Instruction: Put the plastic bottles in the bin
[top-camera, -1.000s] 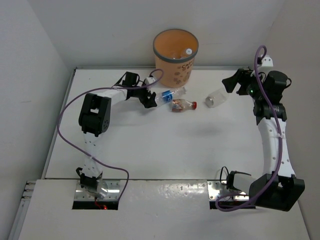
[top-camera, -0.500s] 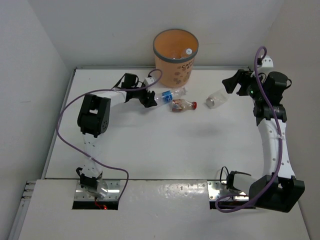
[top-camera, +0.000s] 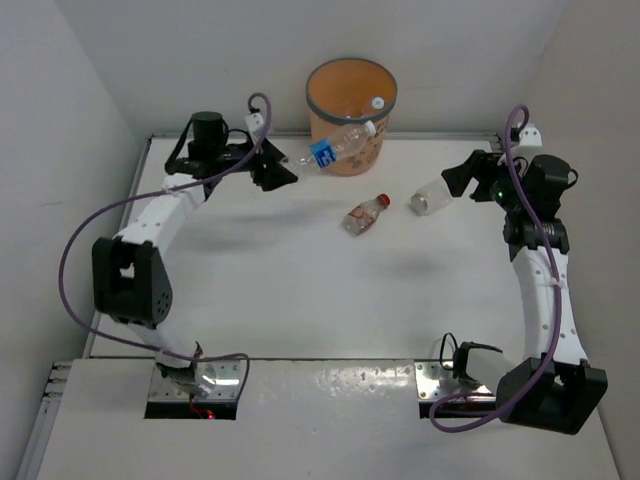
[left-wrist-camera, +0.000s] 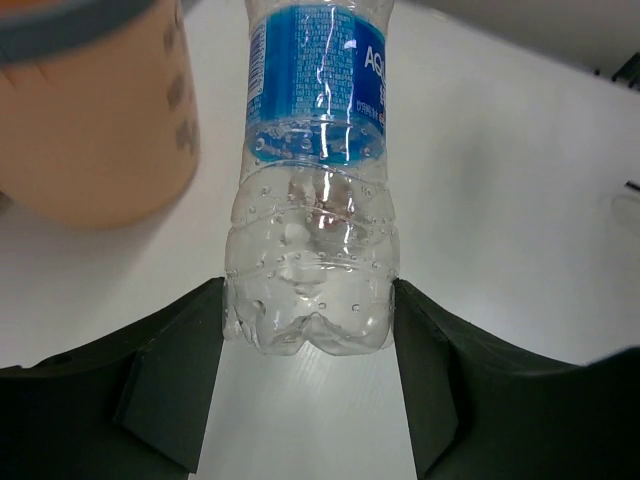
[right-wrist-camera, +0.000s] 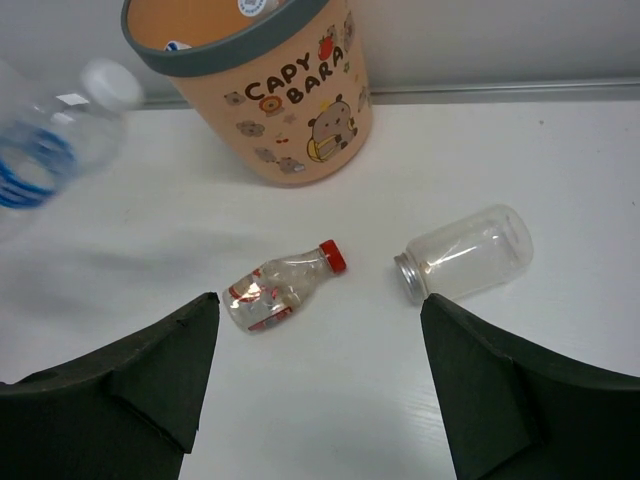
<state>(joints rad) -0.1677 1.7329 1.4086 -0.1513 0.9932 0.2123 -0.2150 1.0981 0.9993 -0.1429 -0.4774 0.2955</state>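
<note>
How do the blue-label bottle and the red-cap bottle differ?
The blue-label bottle is held aloft in the left gripper; the red-cap bottle lies on the table. The blue-label bottle has a white cap and looks longer than the red-cap bottle. Both are clear plastic.

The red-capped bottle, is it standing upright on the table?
No, the red-capped bottle lies flat on its side on the table, in front of the bin.
</note>
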